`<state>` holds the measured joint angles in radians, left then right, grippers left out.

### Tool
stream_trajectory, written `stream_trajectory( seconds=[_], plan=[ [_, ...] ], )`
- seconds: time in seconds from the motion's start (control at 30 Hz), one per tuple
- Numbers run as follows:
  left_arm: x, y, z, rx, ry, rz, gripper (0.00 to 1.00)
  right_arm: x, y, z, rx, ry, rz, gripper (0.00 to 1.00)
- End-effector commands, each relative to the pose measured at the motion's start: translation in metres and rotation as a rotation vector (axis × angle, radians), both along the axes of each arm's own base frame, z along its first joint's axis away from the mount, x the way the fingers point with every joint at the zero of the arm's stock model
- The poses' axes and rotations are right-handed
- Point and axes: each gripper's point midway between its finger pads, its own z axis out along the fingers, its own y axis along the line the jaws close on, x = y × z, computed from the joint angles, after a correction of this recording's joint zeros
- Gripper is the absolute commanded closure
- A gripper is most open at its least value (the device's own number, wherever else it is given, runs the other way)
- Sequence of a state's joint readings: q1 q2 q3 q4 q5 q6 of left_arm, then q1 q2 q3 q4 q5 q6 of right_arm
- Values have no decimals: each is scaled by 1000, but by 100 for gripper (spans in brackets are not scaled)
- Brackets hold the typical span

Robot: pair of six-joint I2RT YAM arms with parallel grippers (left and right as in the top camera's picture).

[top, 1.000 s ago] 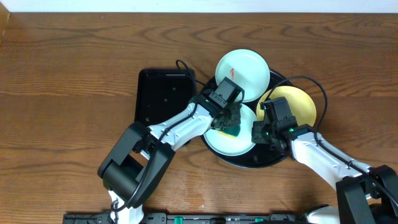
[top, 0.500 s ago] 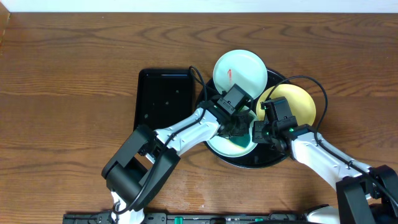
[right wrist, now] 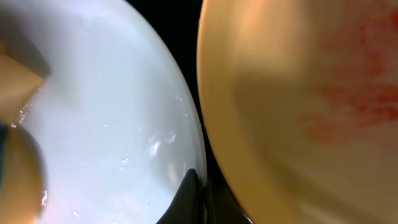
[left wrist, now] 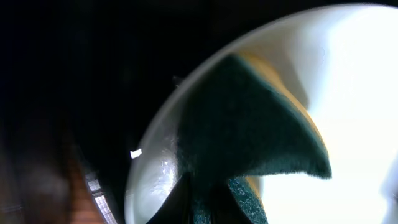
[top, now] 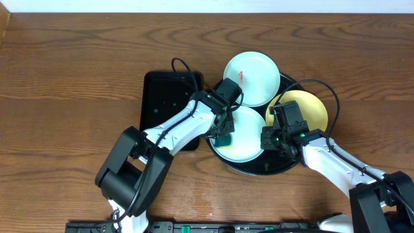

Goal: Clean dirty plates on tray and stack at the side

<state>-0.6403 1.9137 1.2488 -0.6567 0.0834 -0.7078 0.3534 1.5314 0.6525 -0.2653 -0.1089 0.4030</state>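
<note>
Scrubbing is mid-stroke. Table [top: 77,58]: round tray [top: 279,166] right of centre, holding all three plates; side tray [top: 162,97] just left of it, nothing on it that I can see. Front plate [top: 251,139] lies at the near side of the round tray, back plate [top: 257,81] overhangs the far rim, yellow plate [top: 312,107] sits at the right. No stack started yet. Left gripper [top: 224,133] is clamped on the sponge [left wrist: 249,137], green side up on the front plate. Change over the last second: the sponge has gone from plate centre to the right side and is now back at the left rim, so that's a full pass across. Front plate looks wet and glossy in both wrist views, with no red visible on the parts in view; probably close to done, though the area under the sponge is hidden. Right gripper [top: 266,141] hasn't moved, tips closed at the front plate's right rim; looks like it's pinching the rim to stop the plate sliding. Back plate has a red smear [top: 240,76], and the yellow plate has a faint red patch [right wrist: 348,81]. Both are untouched, so roughly a third through the cleaning, and stacking is all still to do.
</note>
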Motion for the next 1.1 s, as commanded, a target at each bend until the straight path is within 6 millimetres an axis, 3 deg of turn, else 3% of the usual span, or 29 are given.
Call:
stream_trajectory(
  seconds=[0.0, 0.2, 0.47, 0.6, 0.7, 0.8, 0.93, 1.07],
  plan=[
    [7, 76, -22, 353, -55, 64, 93, -10, -7, -12, -62, 32, 11, 99],
    [8, 69, 9, 328, -55, 68, 93, -11, -8, -13, -66, 39, 11, 99],
    [11, 62, 90, 186, -207, 81, 93, -11, -8, -13, -65, 39, 11, 99],
    [8, 72, 125, 148, -276, 65, 93, -11, -8, -13, -65, 39, 11, 99],
    [9, 90, 142, 154, -303, 53, 93, -11, -7, -13, -65, 39, 11, 99],
    [15, 116, 142, 184, -297, 62, 93, -12, -4, -13, -44, 45, 20, 99],
    [23, 156, 113, 216, -241, 166, 92, -12, 1, -11, -18, 44, 30, 99],
    [27, 157, 78, 123, -180, 123, 90, -12, 1, -11, -19, 43, 31, 99]
  ],
)
